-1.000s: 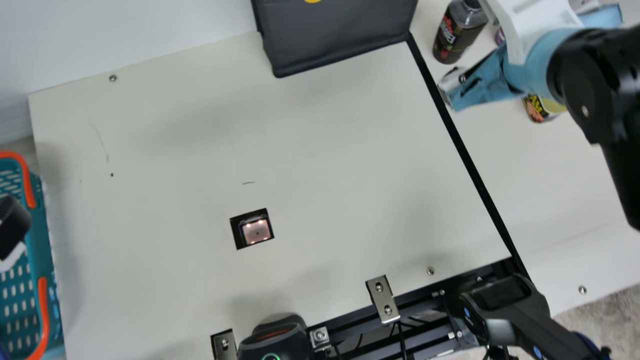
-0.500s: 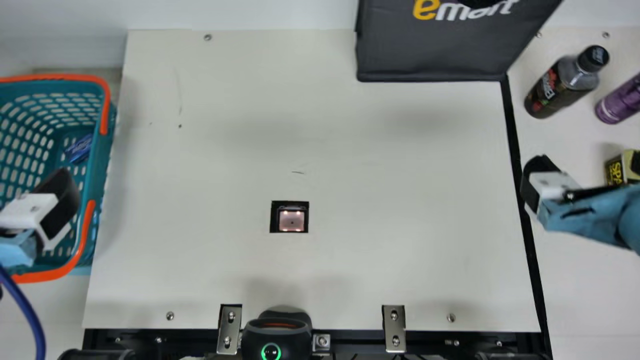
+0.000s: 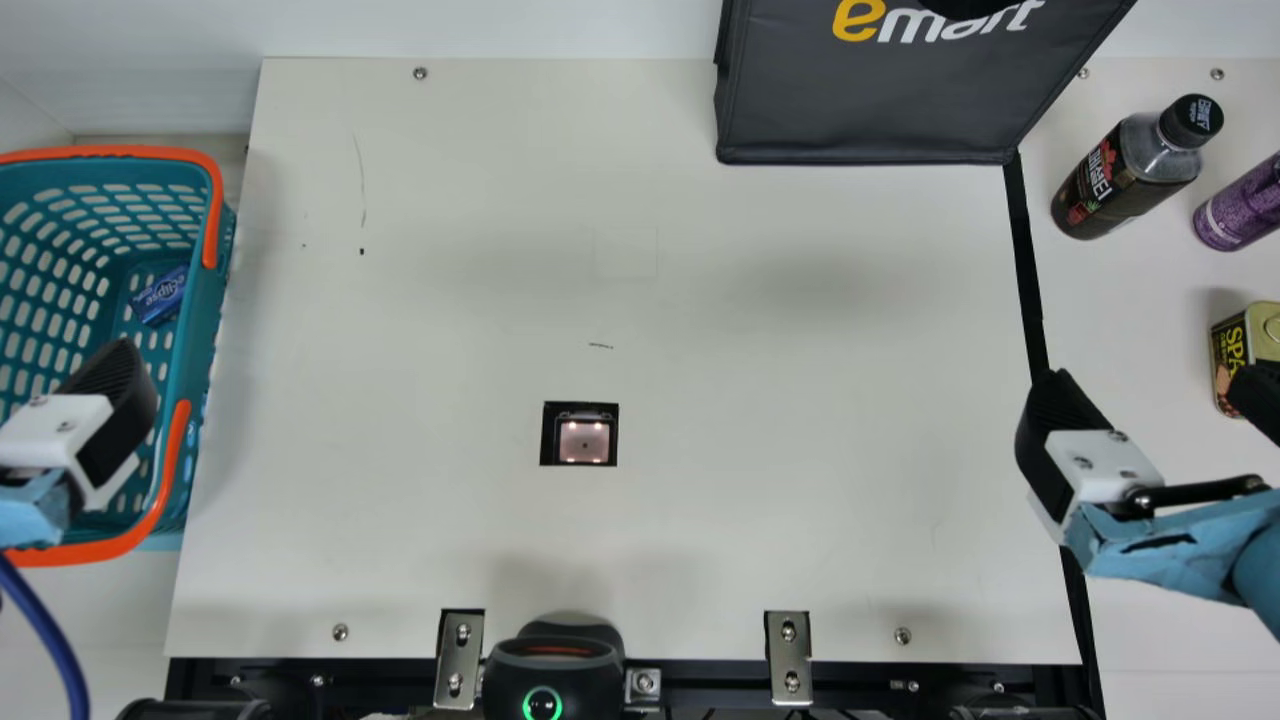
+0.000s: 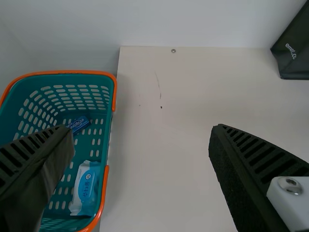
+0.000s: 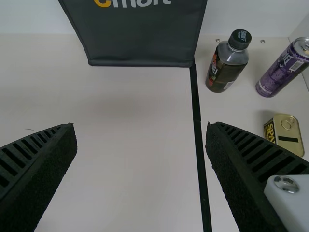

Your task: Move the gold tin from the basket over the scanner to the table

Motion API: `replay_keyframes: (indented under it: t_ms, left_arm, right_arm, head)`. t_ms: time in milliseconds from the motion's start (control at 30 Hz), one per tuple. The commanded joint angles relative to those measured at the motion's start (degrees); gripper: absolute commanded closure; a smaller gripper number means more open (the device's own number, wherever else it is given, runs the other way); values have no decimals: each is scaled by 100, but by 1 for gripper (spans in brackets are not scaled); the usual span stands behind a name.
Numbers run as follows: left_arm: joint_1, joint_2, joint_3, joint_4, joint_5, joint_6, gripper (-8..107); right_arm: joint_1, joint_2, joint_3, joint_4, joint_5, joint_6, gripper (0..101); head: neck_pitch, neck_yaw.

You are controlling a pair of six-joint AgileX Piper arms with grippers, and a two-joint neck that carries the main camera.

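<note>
Gold tin (image 5: 292,131) – upright, top's long axis running near to far.

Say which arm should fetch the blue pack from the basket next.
Left, likely: the open left end effector hangs by the basket holding the blue pack; the right end effector is nearer the gold tin.

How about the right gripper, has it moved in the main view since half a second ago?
Yes. The right gripper has moved down the main view, farther from the black bag, which sits almost exactly where it was.
</note>
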Motion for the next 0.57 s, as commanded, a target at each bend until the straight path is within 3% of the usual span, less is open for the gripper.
replay_keyframes:
  t_ms: [0, 533]
  left_arm:
    - [0, 0, 0, 0, 0, 0, 9]
    - [0, 0, 0, 0, 0, 0, 9]
  right_arm:
    - [0, 0, 0, 0, 0, 0, 6]
    - [0, 0, 0, 0, 0, 0, 6]
  head:
    - [-175, 18]
    - [-175, 18]
